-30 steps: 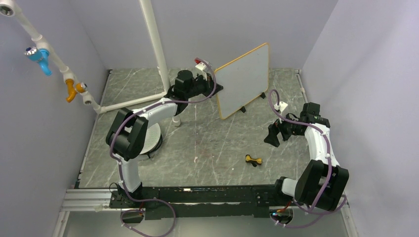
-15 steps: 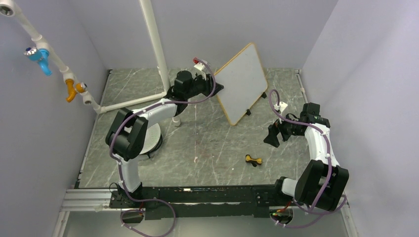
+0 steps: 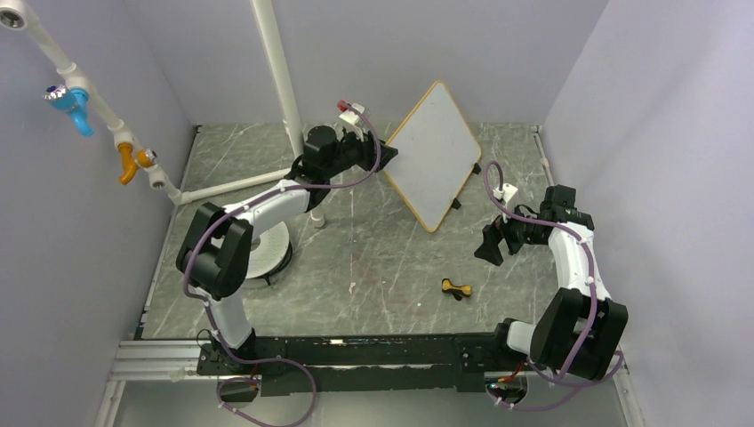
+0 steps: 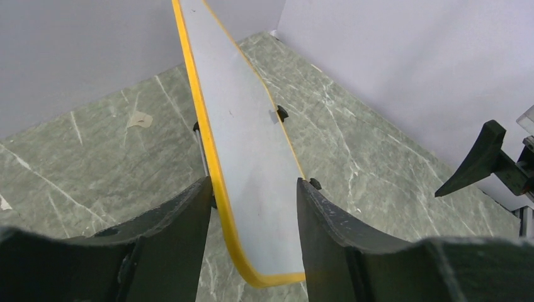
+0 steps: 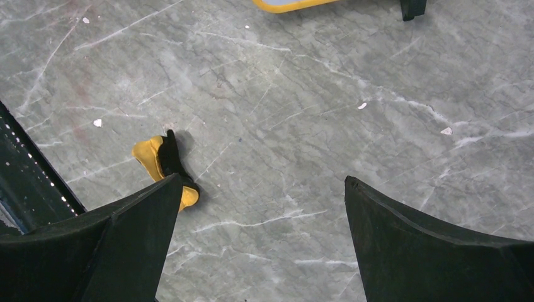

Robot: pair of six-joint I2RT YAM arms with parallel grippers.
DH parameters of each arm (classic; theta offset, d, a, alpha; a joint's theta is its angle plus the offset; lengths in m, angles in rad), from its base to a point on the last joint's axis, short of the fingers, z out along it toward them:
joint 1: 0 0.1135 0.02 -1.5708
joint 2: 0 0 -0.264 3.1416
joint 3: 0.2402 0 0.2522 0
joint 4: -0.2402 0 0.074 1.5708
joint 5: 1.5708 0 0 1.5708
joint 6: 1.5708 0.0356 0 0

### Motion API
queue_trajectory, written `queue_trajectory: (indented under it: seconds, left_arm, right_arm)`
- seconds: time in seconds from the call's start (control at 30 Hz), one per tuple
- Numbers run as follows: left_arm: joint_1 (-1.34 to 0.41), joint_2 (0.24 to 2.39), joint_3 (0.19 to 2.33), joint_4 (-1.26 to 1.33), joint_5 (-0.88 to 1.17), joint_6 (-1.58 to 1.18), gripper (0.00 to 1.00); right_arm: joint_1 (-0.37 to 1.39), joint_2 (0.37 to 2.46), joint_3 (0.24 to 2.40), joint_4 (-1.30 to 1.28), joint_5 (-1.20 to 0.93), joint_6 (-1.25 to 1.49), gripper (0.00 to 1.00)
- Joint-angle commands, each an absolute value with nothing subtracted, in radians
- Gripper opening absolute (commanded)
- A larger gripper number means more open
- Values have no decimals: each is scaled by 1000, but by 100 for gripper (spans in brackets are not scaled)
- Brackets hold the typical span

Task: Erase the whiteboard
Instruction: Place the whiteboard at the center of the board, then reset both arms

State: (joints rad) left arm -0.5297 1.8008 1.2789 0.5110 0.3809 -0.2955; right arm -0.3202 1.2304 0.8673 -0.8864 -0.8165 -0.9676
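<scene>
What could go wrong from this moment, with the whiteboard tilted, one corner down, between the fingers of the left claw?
1. The whiteboard is tilted with one corner down, and the left claw stands open around its edge, not clamping it. The board could tip or slide flat onto the table.
2. The right claw hangs open near that lower corner. A falling board might strike it, or the small yellow-and-black piece nearby.

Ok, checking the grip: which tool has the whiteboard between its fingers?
The left tool; the whiteboard sits between its fingers, while the right tool hangs open apart from it.
</scene>
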Motion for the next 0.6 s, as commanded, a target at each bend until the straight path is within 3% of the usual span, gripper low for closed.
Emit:
queue_trajectory:
  seconds: [0.0, 0.3, 0.57]
  left_arm:
    - [-532, 1721, 1253, 526, 365, -259, 57]
    - [-532, 1579, 1232, 395, 350, -258, 77]
    - [-546, 1492, 1242, 239, 422, -301, 84]
  right_arm:
    - [-325, 1205, 878, -880, -853, -978, 100]
    - [-328, 1157, 894, -852, -845, -935, 100]
    - [-337, 1111, 931, -820, -829, -855, 100]
